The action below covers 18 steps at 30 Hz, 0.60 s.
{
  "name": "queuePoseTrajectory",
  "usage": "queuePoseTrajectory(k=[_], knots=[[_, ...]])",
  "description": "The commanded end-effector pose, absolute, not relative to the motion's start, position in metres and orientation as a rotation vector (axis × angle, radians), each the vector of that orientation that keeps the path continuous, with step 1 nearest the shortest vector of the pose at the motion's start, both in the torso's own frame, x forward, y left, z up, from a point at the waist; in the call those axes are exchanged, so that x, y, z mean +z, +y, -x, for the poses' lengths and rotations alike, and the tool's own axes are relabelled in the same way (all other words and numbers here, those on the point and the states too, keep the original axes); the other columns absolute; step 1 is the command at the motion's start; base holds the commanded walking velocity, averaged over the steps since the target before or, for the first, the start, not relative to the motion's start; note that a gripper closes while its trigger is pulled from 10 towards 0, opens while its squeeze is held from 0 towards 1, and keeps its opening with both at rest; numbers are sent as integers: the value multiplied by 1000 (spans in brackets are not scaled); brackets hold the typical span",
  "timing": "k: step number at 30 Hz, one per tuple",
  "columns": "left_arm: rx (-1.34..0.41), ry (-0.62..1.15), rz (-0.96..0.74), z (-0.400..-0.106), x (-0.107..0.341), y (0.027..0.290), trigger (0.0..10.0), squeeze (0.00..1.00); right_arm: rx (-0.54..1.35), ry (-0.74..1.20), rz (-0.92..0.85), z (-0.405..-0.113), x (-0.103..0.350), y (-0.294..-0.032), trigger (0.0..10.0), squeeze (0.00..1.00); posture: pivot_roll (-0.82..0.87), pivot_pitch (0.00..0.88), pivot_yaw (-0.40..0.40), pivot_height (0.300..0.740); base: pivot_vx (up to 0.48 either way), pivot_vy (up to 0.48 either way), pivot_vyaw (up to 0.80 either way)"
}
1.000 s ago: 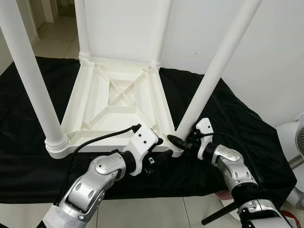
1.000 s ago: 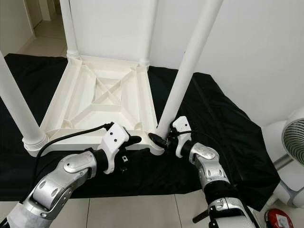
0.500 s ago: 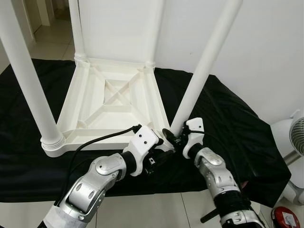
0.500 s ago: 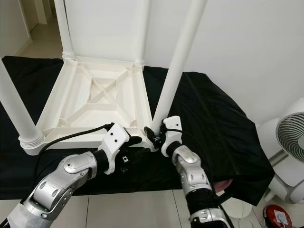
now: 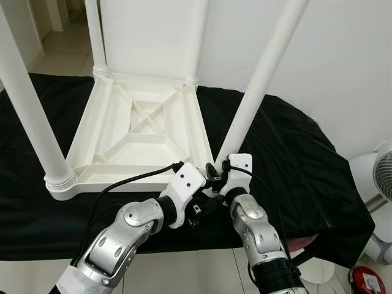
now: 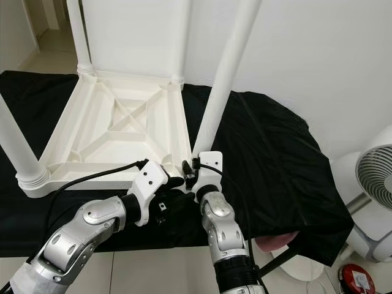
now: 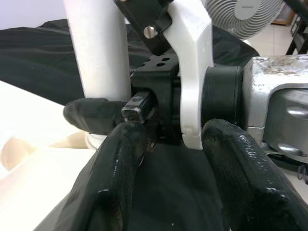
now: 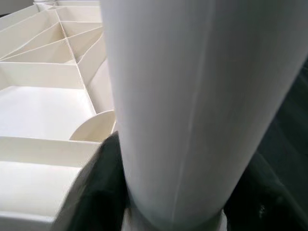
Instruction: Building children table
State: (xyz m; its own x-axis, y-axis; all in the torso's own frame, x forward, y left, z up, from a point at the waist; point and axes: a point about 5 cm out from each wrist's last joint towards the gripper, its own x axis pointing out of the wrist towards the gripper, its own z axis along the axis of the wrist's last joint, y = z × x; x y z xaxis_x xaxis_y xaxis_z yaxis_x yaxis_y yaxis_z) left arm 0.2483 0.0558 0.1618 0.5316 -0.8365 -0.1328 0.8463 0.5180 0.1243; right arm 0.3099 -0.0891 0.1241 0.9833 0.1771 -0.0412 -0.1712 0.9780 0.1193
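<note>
table leg (image 5: pixel 260 82) between right claw (image 5: pixel 215 174) fingers

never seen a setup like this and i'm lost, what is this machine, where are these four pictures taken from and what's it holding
This is a humanoid robot with two silver arms, each ending in a gripper of two long black fingers. The two wide pictures come from a stereo camera on its head, looking down. The two close ones come from cameras on its wrists.

In front of it a white plastic children's table lies upside down on a black cloth, its legs pointing up. The right gripper is closed around the base of the near right leg; its wrist view shows that leg close up, with a dark finger on each side. The left gripper sits just beside it, fingers apart, holding nothing. A white fan stands at the right.
</note>
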Motion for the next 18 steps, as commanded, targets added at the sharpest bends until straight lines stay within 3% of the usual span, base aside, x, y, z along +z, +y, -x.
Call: queuePoseTrajectory(k=[1,15,16,18], knots=[[-1037,56,-188,-245,161,52,10000,0,144,50,-115,-307,124,-95,10000,1000,35,0,-157,740,0,0,0],[-1038,58,-187,-244,160,52,10000,0,177,9,-80,-298,127,-118,10000,1000,33,0,-161,740,0,0,0],[-1038,59,-188,-244,160,52,10000,0,199,9,-61,-296,126,-121,10000,0,31,0,-156,740,0,0,0],[-1038,60,-189,-244,159,53,10000,0,218,9,-47,-294,125,-124,10000,0,31,0,-156,740,0,0,0]])
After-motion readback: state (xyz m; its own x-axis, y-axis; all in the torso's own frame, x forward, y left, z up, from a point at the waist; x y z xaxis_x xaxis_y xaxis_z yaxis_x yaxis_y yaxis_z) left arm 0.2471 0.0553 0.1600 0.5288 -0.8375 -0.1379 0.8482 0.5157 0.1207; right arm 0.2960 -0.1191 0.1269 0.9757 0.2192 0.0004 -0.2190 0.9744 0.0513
